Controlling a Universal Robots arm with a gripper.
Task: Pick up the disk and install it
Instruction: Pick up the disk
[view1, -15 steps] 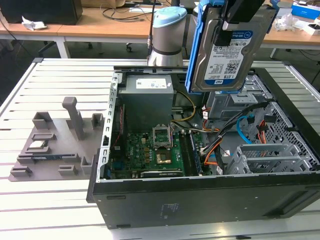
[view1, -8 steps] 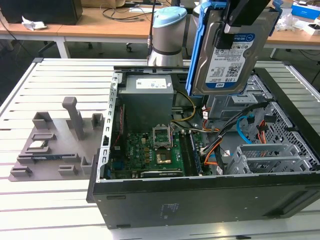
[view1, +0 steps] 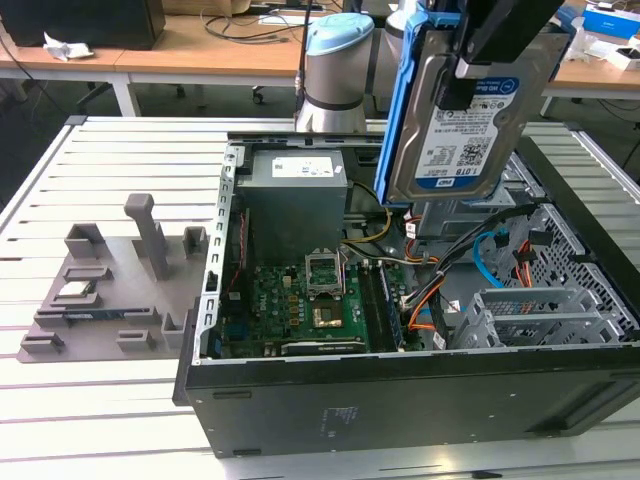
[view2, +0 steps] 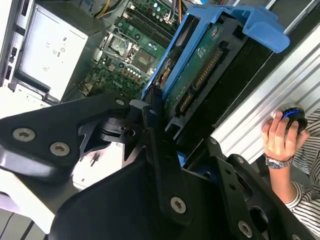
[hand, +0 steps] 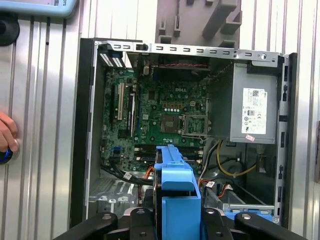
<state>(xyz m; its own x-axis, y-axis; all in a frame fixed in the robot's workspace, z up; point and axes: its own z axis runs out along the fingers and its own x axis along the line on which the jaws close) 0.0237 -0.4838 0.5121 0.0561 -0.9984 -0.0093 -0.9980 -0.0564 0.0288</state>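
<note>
Standing nearest: open black metal computer case (view1: 400, 395), with a green motherboard (view1: 290, 300) lying flat inside. Raised over the case's interior, toward the exterior view's right: flat silver metal hard disk (view1: 450, 130) in a blue plastic bracket, roughly upright, white label outward, clamped between the jaws of the black gripper (view1: 468, 75). Behind: grey power supply box (view1: 295, 200). Farthest: pale blue-capped arm base (view1: 335, 70). Off to the exterior view's left: grey fixture plate (view1: 100, 290).

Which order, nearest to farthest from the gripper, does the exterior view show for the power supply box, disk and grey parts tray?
1. Disk, clamped in the gripper, above the case.
2. Power supply box, inside the case.
3. Grey parts tray, exterior view's left.
</note>
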